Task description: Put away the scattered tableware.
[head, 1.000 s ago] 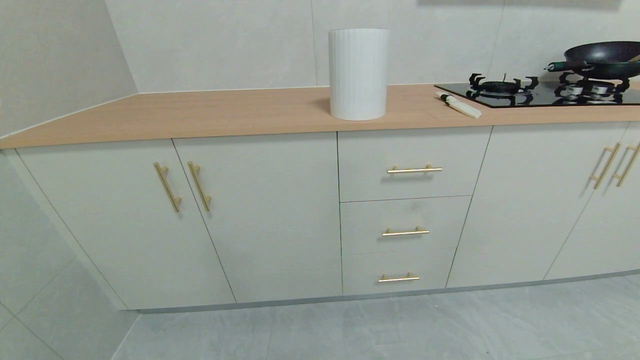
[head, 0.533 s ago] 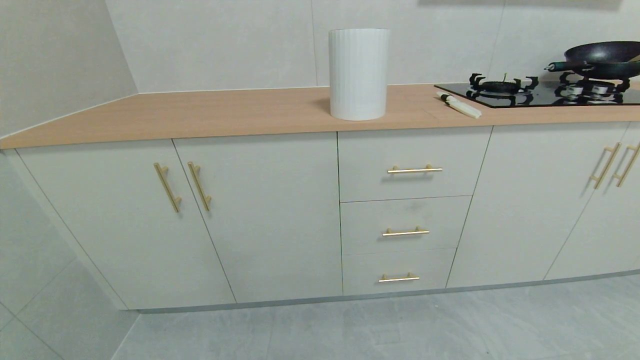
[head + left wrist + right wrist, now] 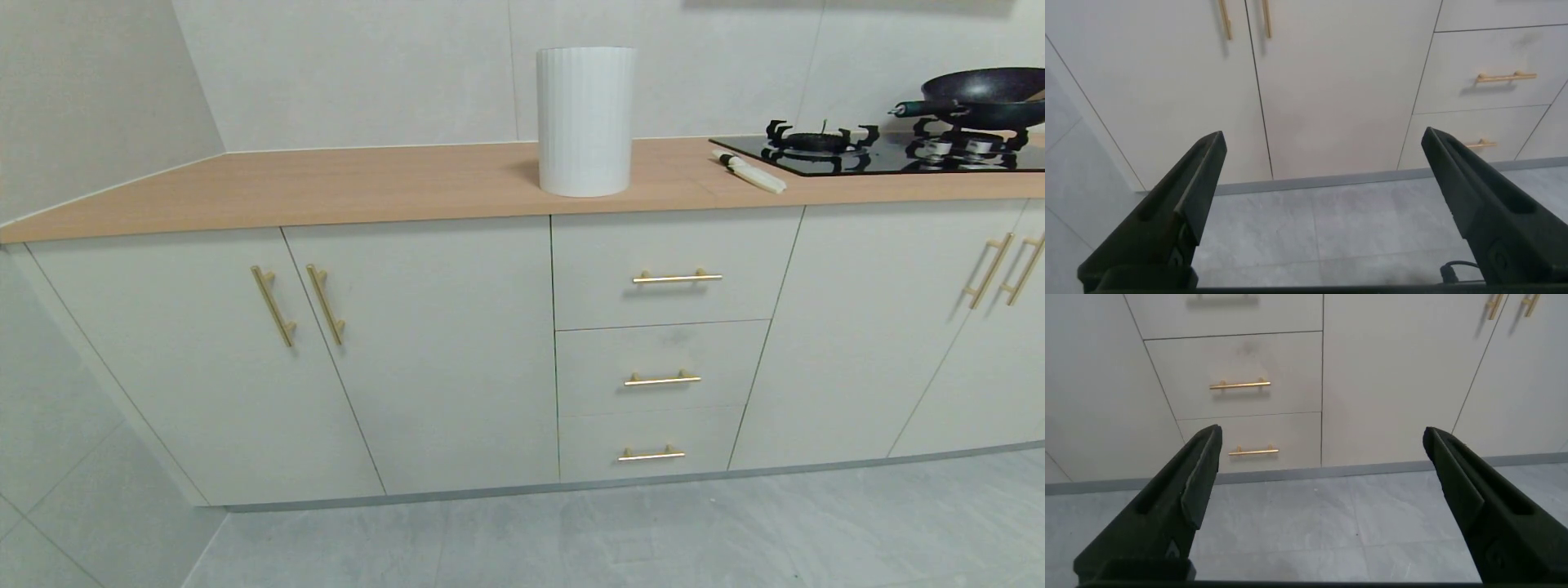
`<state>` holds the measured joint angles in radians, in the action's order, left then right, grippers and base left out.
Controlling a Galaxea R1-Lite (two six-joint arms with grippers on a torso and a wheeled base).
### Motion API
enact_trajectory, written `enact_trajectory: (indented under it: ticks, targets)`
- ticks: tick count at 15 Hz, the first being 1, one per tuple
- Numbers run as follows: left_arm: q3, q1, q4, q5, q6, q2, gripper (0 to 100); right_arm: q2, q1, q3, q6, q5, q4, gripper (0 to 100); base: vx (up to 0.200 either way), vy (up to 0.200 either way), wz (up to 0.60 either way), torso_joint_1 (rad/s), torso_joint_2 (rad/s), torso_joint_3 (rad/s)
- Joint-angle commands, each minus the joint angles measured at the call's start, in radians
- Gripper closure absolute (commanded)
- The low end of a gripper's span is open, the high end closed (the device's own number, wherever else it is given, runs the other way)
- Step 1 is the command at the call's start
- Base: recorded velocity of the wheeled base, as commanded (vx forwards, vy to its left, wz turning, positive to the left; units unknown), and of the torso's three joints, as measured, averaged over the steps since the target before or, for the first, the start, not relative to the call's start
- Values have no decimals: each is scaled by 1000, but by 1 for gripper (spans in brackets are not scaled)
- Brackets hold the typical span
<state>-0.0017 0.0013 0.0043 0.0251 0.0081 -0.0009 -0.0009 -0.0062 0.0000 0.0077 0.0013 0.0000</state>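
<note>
Hanging low before the pale cabinet fronts (image 3: 441, 351), the left pincer (image 3: 1323, 140) and right pincer (image 3: 1323, 434) stand spread and empty, ready to grasp, while the pale bundled sticks (image 3: 749, 171), likely chopsticks, lie on the wooden tabletop (image 3: 367, 184) between the white ribbed cylinder (image 3: 585, 121) and the black glass hob (image 3: 882, 159).

Before us, a wooden countertop (image 3: 326, 184) runs along a pale tiled wall (image 3: 367, 73), with a black wok (image 3: 988, 86) sitting on the right-hand burner of a glass gas hob (image 3: 882, 157) at its right end. Below we see cream cabinet doors (image 3: 424, 351) on either side of a stack of three drawers (image 3: 661, 335), all with brass bar handles (image 3: 677, 278), above a grey tiled floor (image 3: 571, 539).
</note>
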Motion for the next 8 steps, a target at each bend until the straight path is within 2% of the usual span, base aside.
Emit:
enact_trajectory:
  ticks: [1,3,8]
  targets:
    - [0,0,0,-1,0,1,0,2,0,0,0,2,2,0,0,0,0,0,0,0]
    - [0,-1,0,1,0,1,0,2,0,0,0,2,2,0,0,0,0,0,0,0]
    - [0,0,0,-1,1,1,0,2,0,0,-2,5,2,0,200,0,0,3,0,4]
